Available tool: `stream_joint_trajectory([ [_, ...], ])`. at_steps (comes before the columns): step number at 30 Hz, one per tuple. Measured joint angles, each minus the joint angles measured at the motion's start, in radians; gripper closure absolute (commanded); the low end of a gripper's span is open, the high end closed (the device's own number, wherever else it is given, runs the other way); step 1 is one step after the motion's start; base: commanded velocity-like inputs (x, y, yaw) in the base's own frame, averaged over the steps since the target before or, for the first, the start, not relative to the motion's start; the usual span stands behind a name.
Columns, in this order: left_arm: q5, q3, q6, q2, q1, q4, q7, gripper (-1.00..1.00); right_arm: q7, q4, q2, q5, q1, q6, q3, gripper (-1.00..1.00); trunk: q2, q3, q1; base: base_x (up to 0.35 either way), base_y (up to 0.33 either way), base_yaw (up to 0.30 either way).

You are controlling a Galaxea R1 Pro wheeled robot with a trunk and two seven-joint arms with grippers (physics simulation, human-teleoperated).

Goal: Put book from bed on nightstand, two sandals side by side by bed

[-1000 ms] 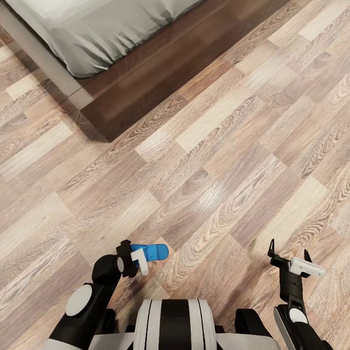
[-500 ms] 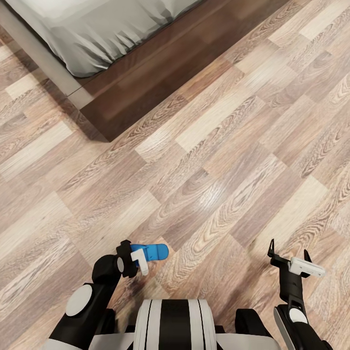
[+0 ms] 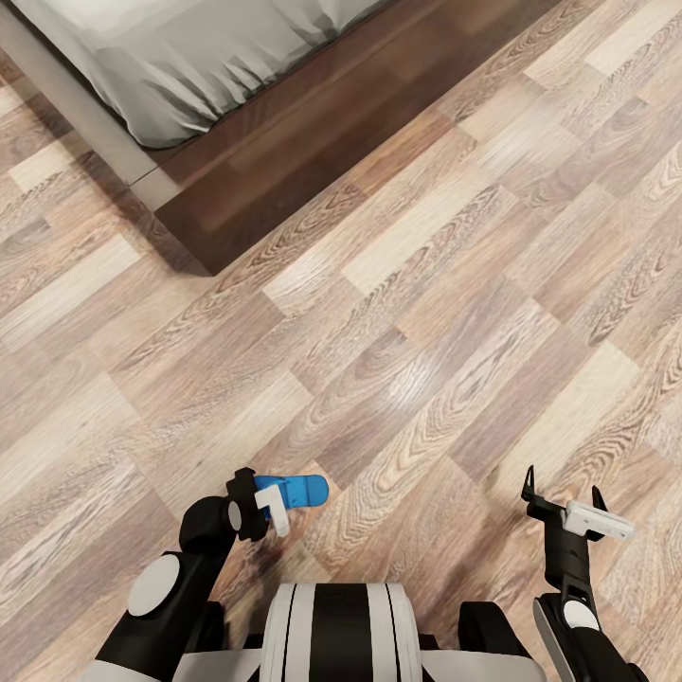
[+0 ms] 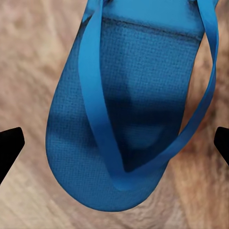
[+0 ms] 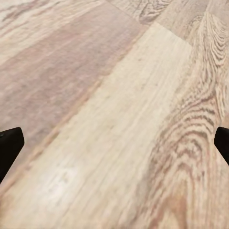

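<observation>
One blue sandal (image 3: 305, 490) shows by my left gripper (image 3: 281, 500) near the bottom of the head view, just ahead of my trunk. In the left wrist view this sandal (image 4: 129, 119) lies sole-up-close with its straps showing, wood floor behind it. The gripper (image 4: 114, 143) is open, its dark fingertips (image 4: 9, 143) wide apart at either side of the sandal's toe end. My right gripper (image 3: 563, 485) hangs open over bare floor; its fingertips (image 5: 9, 143) hold nothing. A corner of the bed (image 3: 189, 66), with pale mattress and dark brown frame (image 3: 284, 161), is at upper left. The book and the nightstand are out of view.
Wood-plank floor (image 3: 426, 313) spreads between me and the bed. A pale grey strip (image 3: 80, 104) runs along the bed's end at the far left.
</observation>
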Motion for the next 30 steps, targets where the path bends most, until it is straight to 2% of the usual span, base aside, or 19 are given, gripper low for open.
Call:
stream_joint_trajectory([
  [16, 0.001, -0.004, -0.002, 0.000, 0.000, -0.001, 0.001, -1.00, 0.000, 0.000, 0.000, 0.000, 0.000, 0.000, 0.000, -1.00, -0.001, 0.000, 0.002, 0.000, 0.000, 0.000],
  [21, 0.002, -0.011, -0.002, -0.024, 0.000, -0.004, 0.002, -1.00, -0.001, 0.000, 0.000, 0.000, 0.000, 0.000, 0.000, -1.00, -0.001, 0.000, 0.002, 0.000, 0.000, 0.000],
  [25, 0.002, -0.018, -0.002, -0.034, 0.000, -0.005, 0.013, -1.00, 0.000, 0.000, 0.000, 0.000, 0.000, 0.000, 0.000, -1.00, -0.001, 0.000, 0.002, 0.000, 0.000, 0.000],
  [30, 0.001, -0.050, -0.001, -0.054, 0.000, 0.003, 0.073, -1.00, 0.000, 0.000, 0.000, 0.000, 0.000, 0.000, 0.000, -1.00, -0.001, 0.000, 0.002, 0.000, 0.000, 0.000],
])
